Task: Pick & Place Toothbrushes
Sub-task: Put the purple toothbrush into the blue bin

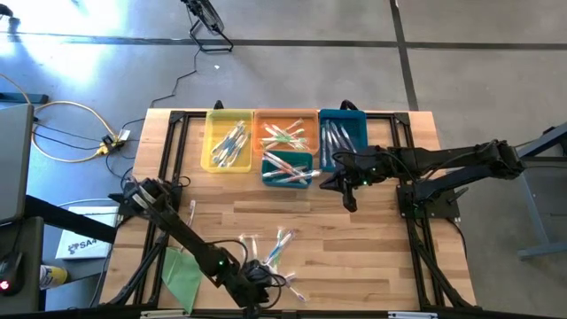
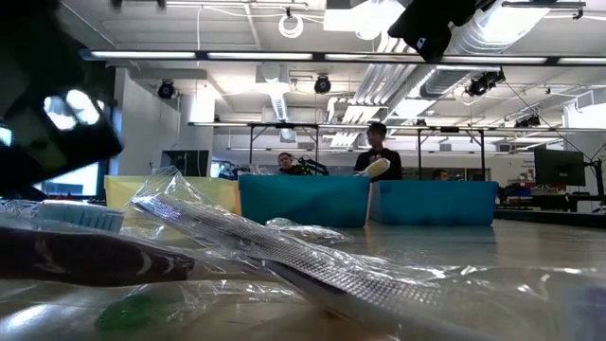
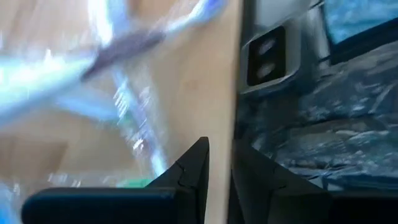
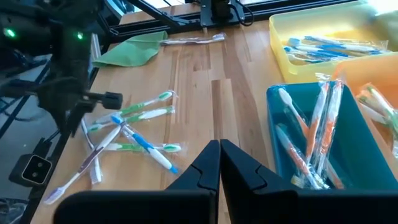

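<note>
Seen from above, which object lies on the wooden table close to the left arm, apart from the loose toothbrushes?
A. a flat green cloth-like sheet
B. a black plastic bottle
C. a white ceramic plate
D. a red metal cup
A: a flat green cloth-like sheet lies on the wooden table beside the left arm, near the loose wrapped toothbrushes.

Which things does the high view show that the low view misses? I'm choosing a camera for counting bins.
Only the high view shows the orange bin and green sheet. Only the low view shows people beyond the table. Both show the blue bin.
</note>
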You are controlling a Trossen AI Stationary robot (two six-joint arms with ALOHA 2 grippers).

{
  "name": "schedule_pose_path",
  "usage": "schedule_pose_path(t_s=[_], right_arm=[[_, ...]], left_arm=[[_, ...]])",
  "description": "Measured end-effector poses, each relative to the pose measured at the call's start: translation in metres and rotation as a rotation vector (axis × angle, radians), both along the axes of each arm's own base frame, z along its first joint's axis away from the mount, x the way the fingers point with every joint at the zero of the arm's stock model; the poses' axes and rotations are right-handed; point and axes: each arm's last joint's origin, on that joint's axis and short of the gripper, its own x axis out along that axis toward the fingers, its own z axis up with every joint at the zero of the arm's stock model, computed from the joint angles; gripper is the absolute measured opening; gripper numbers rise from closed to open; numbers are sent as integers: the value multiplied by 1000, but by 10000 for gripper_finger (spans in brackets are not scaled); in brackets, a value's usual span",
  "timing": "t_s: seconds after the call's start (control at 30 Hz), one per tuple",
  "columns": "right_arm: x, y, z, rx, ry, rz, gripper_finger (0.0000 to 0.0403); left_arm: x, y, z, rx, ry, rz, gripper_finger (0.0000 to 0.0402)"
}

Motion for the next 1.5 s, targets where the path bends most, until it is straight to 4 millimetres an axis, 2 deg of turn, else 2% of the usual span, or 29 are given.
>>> schedule_pose_path(t_s=[0.23,0.63,1.17,1.5], right_arm=[[0,0,0,-13,-1,8,4],[0,0,0,-19,2,11,4],[-1,0,-1,-19,10,11,4],[-3,0,-5,-11,57,6,4]], left_arm=[[3,-2,-23,-19,63,52,64],[10,7,-25,52,16,123,64],[49,63,-25,225,-50,122,64],[66,94,-26,301,-67,117,64]])
